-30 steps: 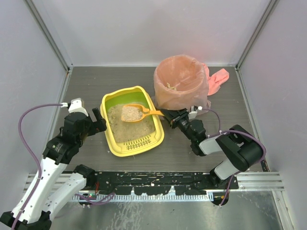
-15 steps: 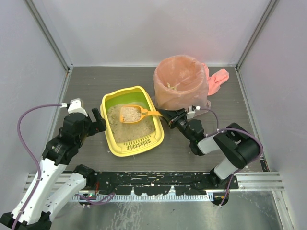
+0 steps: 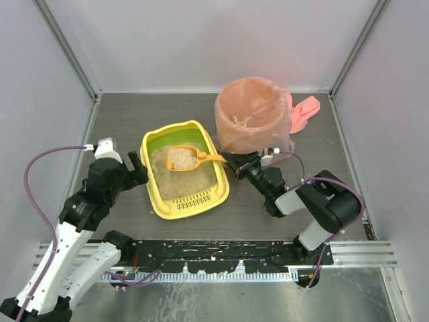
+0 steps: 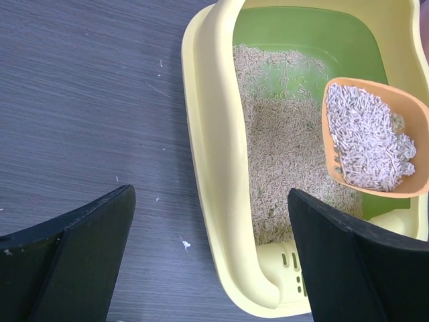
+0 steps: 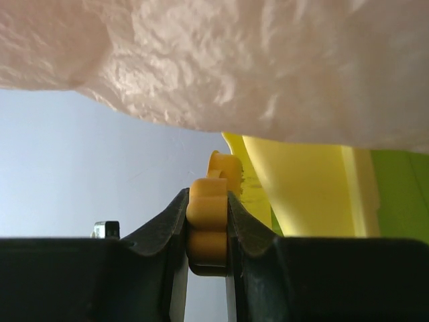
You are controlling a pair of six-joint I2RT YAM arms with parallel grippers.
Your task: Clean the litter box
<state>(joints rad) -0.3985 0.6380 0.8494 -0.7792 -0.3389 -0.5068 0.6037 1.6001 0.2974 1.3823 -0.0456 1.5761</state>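
Orange scoop (image 3: 209,158), heaped with litter (image 4: 365,137), pinched by its handle in the closed right gripper (image 5: 208,225), long axis lying crosswise over the yellow litter box (image 3: 191,203). Pink-bagged bin (image 3: 251,114) just behind and right of the load, nearest the right arm. Left gripper (image 3: 136,169) wide open, empty, beside the box's left rim.

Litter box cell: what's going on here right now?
The right gripper is shut on the handle of the orange scoop. The scoop's bowl is loaded with litter and held over the litter box. The left gripper is open beside the box's left rim, holding nothing. The bin lined with a pink bag stands just right of the box; this load is not yet dumped there.
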